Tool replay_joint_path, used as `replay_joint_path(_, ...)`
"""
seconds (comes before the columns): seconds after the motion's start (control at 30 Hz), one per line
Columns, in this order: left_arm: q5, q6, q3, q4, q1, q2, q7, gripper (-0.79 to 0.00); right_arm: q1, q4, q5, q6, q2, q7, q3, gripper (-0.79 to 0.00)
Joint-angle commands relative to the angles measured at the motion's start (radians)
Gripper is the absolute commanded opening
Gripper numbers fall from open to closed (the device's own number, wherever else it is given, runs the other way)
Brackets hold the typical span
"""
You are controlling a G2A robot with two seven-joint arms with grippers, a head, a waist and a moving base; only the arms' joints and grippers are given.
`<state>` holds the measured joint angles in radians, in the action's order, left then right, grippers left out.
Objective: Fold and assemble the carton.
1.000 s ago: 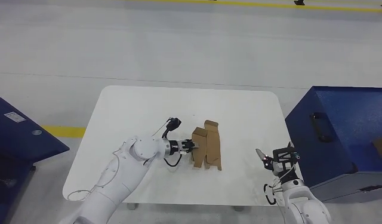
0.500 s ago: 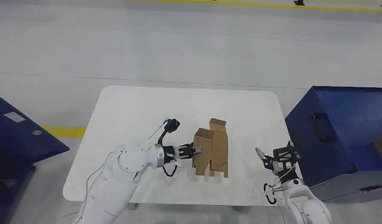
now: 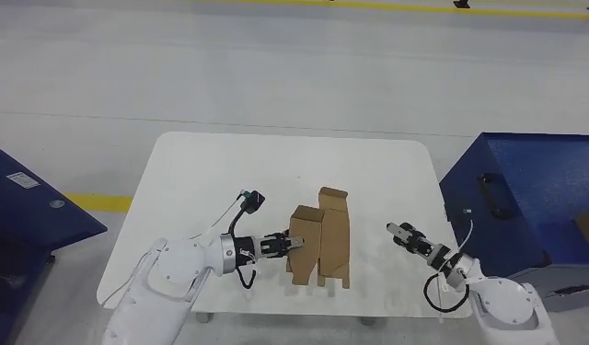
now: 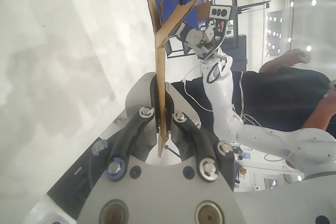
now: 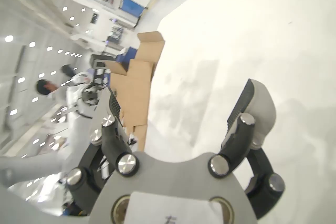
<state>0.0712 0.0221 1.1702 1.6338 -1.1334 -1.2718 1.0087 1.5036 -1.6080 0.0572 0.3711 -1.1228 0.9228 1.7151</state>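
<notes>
A flat brown cardboard carton is held up on edge above the white table, its flaps spreading at the far end. My left gripper is shut on the carton's near edge; the left wrist view has the cardboard sheet pinched between both pads. My right gripper hovers to the right of the carton, a short gap away, open and holding nothing. In the right wrist view the carton stands beyond my open right gripper.
A blue bin stands off the table's right edge, and another blue box sits to the left. The back half of the table holds no objects.
My left arm drew back toward the front edge, carrying the carton with it. My right arm swung in over the table from the front right, pointing its gripper at the carton.
</notes>
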Motion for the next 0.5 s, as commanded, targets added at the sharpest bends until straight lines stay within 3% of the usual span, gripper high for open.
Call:
replay_joint_path(0.0,-0.004,0.002,-0.006,-0.001,0.001,0.001,-0.003,-0.785,-0.035,0.048,0.088,0.007,0.002,0.106,-0.025,0.000)
replay_joint_path(0.2,-0.036,0.004,-0.016,0.006,0.003,0.004,0.007,-0.785,-0.111,0.126,0.232,0.031,0.001,0.294,-0.131,0.000)
replay_joint_path(0.4,-0.050,0.004,-0.026,0.013,-0.004,0.009,0.014,-0.785,-0.166,0.167,0.343,-0.009,0.001,0.396,-0.196,0.000)
replay_joint_path(0.47,-0.049,0.006,-0.026,0.015,-0.006,0.011,0.012,-0.785,-0.177,0.176,0.392,-0.020,0.002,0.442,-0.206,-0.511)
